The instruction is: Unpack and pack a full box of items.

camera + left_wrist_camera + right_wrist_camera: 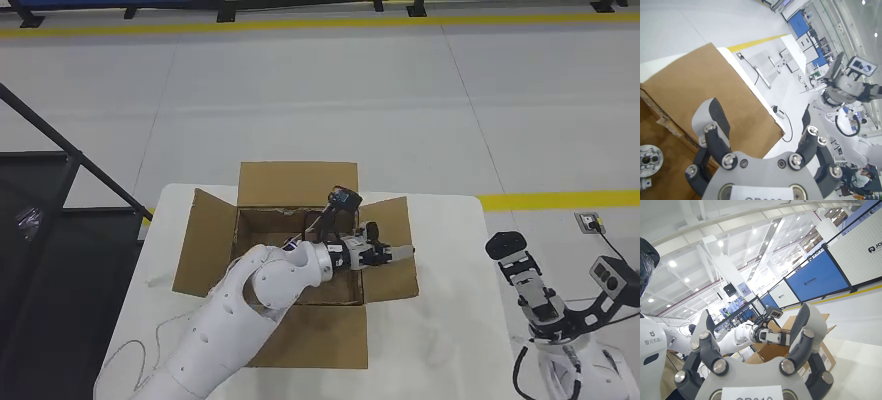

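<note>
Open brown cardboard box (298, 182) on white table (440, 300).
Left gripper (761, 109): spread, empty, above box's right flap. Right gripper (756, 313): spread, empty, well right of box. Inside box: white round part (649, 161), possibly metal.

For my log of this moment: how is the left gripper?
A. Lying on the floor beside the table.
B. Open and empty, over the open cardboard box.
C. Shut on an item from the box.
B: the top view shows the left gripper over the open cardboard box, and its wrist view shows the fingers apart with nothing between them.
</note>
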